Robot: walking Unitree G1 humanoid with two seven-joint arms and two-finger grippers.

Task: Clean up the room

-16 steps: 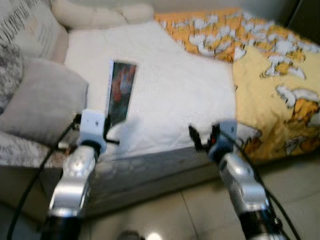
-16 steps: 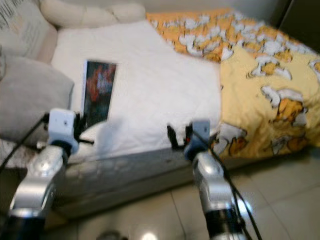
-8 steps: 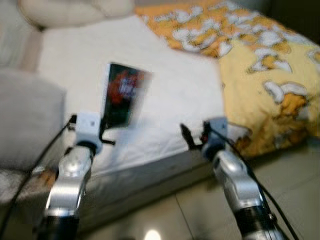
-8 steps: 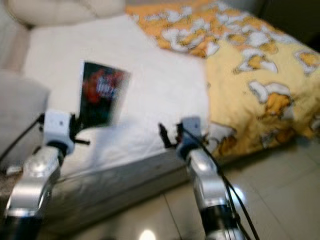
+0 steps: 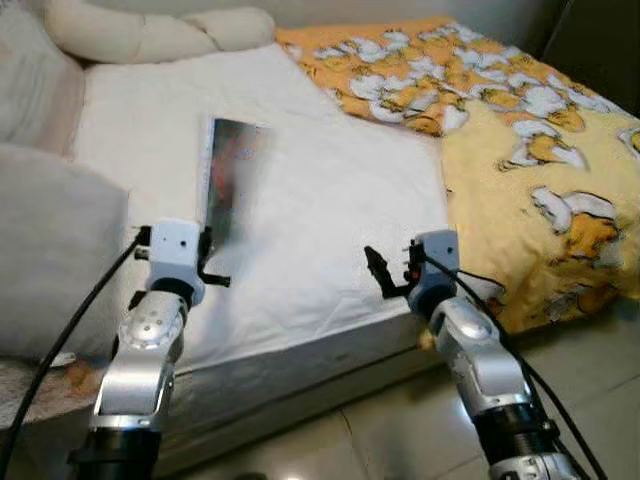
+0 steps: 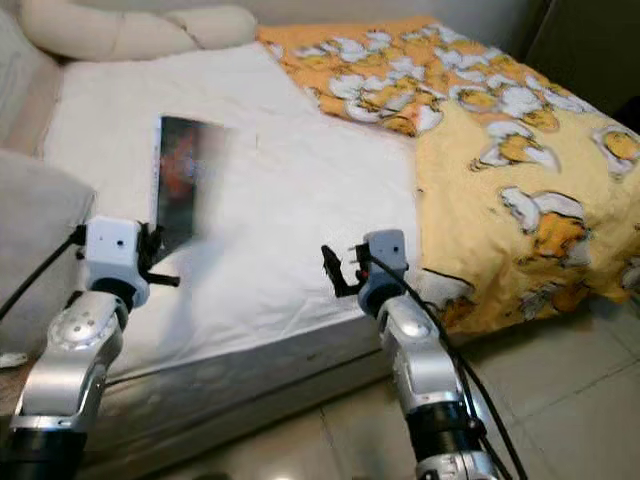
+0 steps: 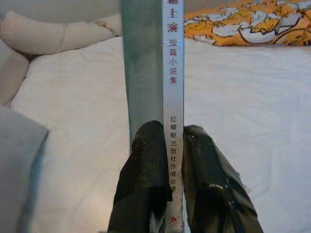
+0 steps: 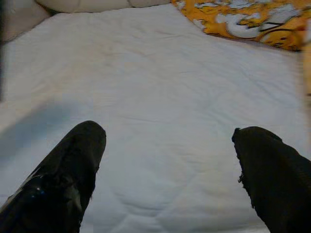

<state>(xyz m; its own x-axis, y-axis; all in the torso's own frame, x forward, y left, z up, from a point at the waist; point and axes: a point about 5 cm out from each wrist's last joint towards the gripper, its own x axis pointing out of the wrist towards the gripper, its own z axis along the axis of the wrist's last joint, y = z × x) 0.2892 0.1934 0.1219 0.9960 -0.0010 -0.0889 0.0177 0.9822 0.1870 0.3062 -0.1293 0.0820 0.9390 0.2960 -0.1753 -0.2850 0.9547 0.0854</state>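
Left hand point(image 7: 167, 145) clamps a thin dark-covered, white-spined book point(image 5: 228, 180); right hand point(image 8: 167, 160) spread apart.

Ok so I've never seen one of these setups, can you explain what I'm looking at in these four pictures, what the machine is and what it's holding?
This is a walking humanoid robot with two silver arms, each ending in a pincer of two long black fingers. Two pictures come from cameras in its head, looking down over both arms. The other two come from cameras on its wrists, each looking along that pincer's own fingers.

Before it is a bed with a white quilted cover, a yellow and orange patterned blanket on the robot's right side, and cream pillows at the head.

The left pincer is shut on a book, held upright above the bed; the wrist camera shows its white spine with Chinese print. The right pincer is open and holds nothing, hanging over the white cover near the bed's edge.
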